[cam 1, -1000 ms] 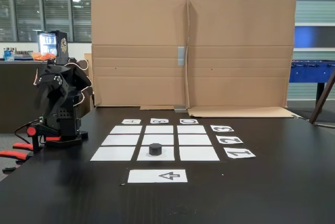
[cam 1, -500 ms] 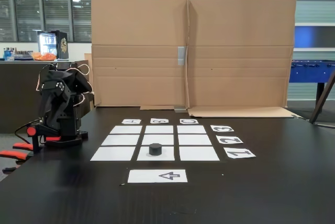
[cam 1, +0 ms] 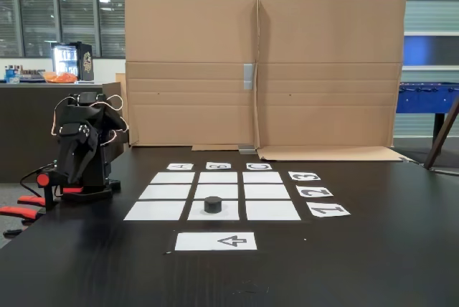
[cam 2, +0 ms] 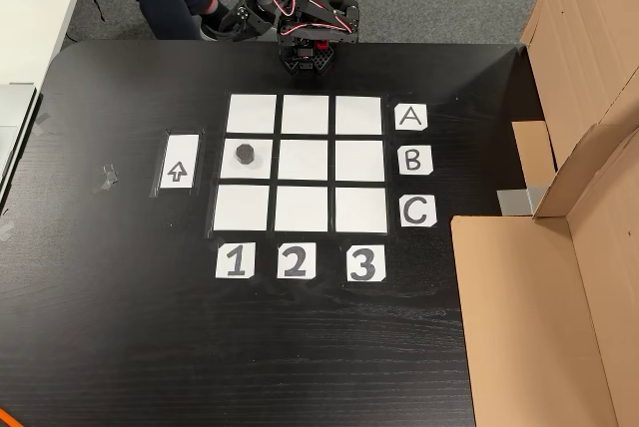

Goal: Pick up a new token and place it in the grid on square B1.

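- I see the token [cam 2: 245, 154] [cam 1: 213, 204] as a small, squat black puck, standing flat on its base and free of any contact from above.
- It rests inside square B1 [cam 2: 263, 170] [cam 1: 231, 213], a plain white rectangle; from above the token sits toward that cell's upper half, away from its edges.
- The grid [cam 2: 306, 115] [cam 1: 218, 177] is nine white paper rectangles in three rows of three, flat on the dark tabletop with dark gaps between them.
- In the view from above, square B1 is the middle cell of the left column, level with the B card and above the 1 card.
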### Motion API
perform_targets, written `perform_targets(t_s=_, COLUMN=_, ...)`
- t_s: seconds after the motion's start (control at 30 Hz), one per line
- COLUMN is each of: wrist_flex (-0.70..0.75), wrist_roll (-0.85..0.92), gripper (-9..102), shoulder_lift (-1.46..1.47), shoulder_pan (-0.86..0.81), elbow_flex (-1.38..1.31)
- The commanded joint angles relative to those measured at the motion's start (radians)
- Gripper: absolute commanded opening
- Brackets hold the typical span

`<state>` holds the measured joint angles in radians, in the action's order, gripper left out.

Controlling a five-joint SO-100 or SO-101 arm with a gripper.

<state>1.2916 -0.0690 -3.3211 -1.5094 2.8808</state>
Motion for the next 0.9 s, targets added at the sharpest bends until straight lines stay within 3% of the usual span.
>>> perform_targets(t_s=0.0, wrist_flex=-0.020, wrist_roll=0.006, gripper=15, shoulder_lift=-0.003, shoulder_pan=0.008, elbow_flex=0.003)
perform_targets(t_s=0.87, wrist_flex=-0.025, wrist_roll=0.006, gripper=12, shoulder_lift=-0.003, shoulder_pan=0.031, elbow_flex=0.006)
